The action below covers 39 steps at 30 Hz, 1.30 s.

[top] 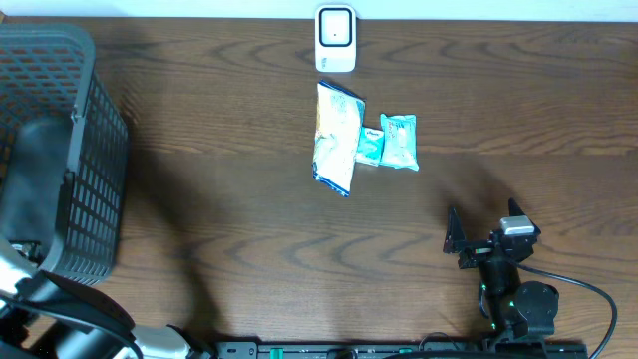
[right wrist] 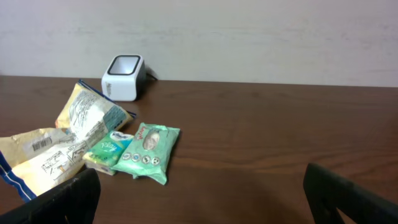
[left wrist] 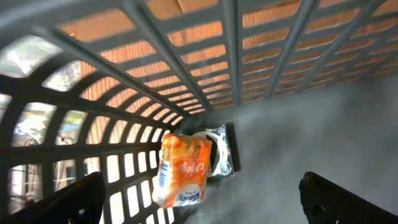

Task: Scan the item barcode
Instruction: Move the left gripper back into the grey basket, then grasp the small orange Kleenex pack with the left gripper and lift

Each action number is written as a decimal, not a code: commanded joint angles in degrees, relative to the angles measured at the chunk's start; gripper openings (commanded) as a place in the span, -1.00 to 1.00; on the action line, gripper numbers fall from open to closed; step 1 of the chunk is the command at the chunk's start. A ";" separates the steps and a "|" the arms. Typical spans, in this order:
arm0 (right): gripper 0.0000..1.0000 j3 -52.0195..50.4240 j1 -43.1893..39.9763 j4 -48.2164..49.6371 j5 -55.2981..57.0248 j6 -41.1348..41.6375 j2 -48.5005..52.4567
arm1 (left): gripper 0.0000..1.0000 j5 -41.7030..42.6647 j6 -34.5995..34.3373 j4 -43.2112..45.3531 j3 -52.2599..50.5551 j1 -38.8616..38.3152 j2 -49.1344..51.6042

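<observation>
Three items lie mid-table: a yellow-white snack bag (top: 336, 138) (right wrist: 62, 146), a small tissue pack (top: 370, 146) (right wrist: 109, 151) and a green wipes pack (top: 400, 143) (right wrist: 151, 151). Behind them, at the table's far edge, stands the white barcode scanner (top: 335, 40) (right wrist: 124, 76). My right gripper (top: 485, 224) (right wrist: 202, 199) hovers open near the front right, well short of the items, with nothing between its fingers. My left gripper (left wrist: 205, 205) is open inside the black basket (top: 60, 150), above an orange pack (left wrist: 182, 169) that leans on the mesh wall, with a teal-white pack (left wrist: 219, 149) behind it.
The basket's mesh walls (left wrist: 186, 62) close in around my left gripper on the far and left sides. Bare wood lies between my right gripper and the items. A black cable (top: 588, 294) trails from the right gripper.
</observation>
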 commanded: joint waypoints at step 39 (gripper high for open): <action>0.99 -0.07 0.44 -0.22 -0.35 0.35 -0.24 | 0.94 0.59 -0.94 5.64 -11.96 0.37 10.12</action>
